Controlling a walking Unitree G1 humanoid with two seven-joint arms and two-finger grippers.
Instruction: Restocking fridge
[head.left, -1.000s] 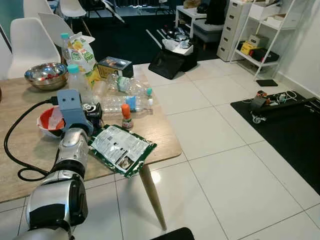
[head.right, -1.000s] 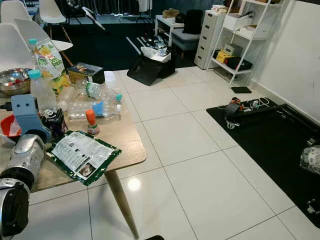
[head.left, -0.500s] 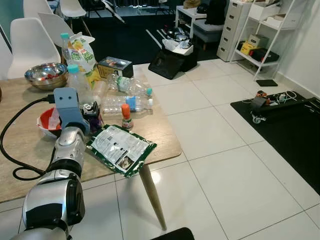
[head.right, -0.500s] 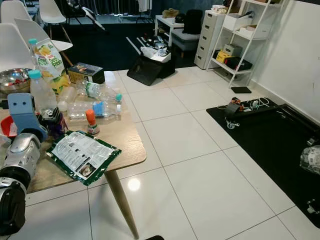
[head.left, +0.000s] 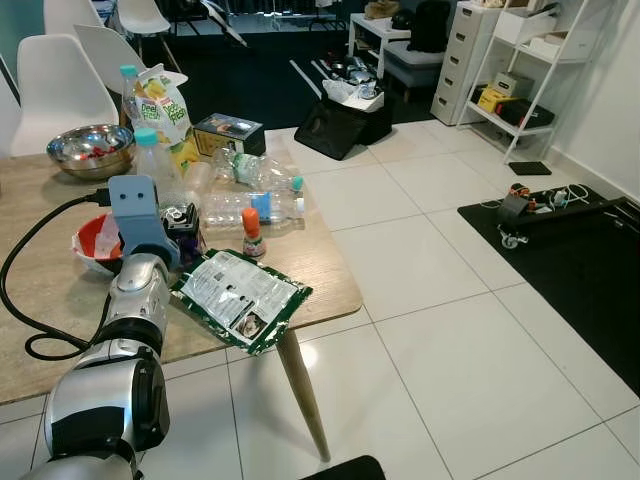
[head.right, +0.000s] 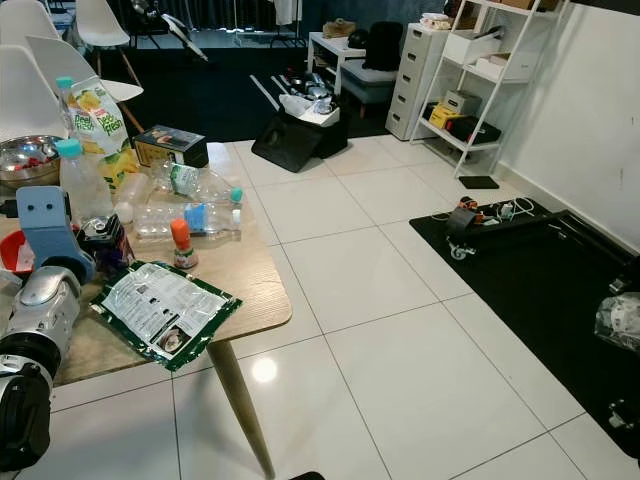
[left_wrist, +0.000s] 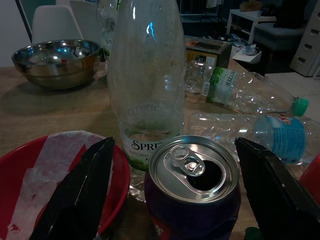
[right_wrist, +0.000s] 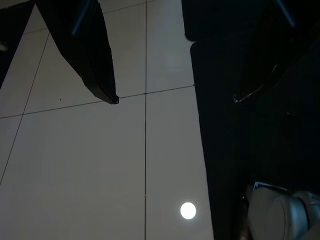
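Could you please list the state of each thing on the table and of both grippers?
Purple can: upright, opened.
Spritzer bottle: upright.
Two clear bottles: lying down, capped.
Green packet: lying flat.
Left gripper: open around the can.
Right gripper: open, above the floor.

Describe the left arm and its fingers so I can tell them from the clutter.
The left arm has rounded silver segments with black joints, a light-blue block at the wrist and a black cable looping off it. The left gripper has two long, flat black fingers.
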